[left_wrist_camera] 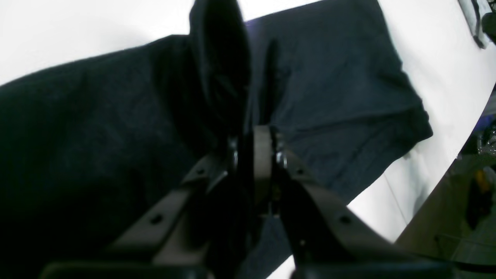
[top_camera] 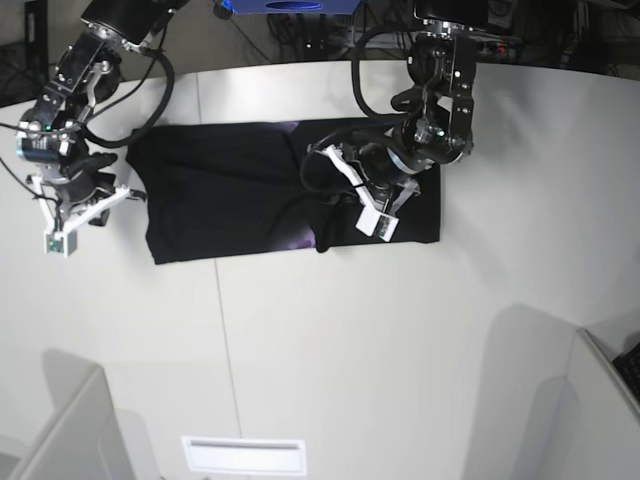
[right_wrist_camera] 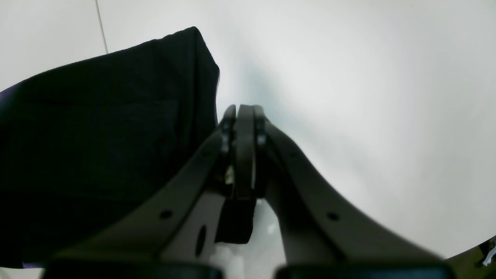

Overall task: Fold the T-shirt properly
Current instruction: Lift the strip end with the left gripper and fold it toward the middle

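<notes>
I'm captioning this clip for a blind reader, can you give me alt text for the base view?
A black T-shirt lies spread on a white table, seen from above. The left pincer, on the view's right, is shut on a lifted fold of the shirt near its middle. The right pincer, shut and empty, hangs beside the shirt's other end.

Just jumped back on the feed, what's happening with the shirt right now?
The black cloth T-shirt lies spread in a wide band across the white table, partly folded. The left gripper has its jaws pinched on a raised ridge of the fabric near the shirt's middle, lifting a fold off the table. The right gripper is shut and empty, hanging over bare table just beside the shirt's other end, not touching the cloth.
</notes>
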Robot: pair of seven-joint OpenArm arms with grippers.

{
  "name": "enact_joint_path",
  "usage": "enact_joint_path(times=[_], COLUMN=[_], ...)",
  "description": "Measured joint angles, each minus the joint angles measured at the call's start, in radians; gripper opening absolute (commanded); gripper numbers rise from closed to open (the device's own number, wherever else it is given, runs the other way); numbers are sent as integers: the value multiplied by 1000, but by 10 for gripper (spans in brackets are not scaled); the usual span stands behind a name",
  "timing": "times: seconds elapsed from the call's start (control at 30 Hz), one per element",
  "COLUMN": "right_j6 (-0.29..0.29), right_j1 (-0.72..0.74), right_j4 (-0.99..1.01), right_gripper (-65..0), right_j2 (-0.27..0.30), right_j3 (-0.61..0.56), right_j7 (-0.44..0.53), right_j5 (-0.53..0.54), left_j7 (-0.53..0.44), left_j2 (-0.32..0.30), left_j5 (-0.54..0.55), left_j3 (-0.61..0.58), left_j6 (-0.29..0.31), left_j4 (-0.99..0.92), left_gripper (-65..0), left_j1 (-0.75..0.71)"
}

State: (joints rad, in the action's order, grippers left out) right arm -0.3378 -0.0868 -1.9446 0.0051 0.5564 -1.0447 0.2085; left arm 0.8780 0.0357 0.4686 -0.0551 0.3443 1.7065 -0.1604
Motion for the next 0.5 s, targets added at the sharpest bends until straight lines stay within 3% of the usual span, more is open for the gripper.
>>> enact_joint_path(times=[0.5], right_j6=[0], right_j1=[6], right_j4=[1], right_gripper=[-650], right_j2=[0], right_j3=[0], right_j7=[-1], right_j5=[-1], left_j7=[0], left_j2=[0], left_j5=[0], left_j3=[-1], left_j6=[0], left_j4=[-8], left_gripper=[-650], left_j1=[7])
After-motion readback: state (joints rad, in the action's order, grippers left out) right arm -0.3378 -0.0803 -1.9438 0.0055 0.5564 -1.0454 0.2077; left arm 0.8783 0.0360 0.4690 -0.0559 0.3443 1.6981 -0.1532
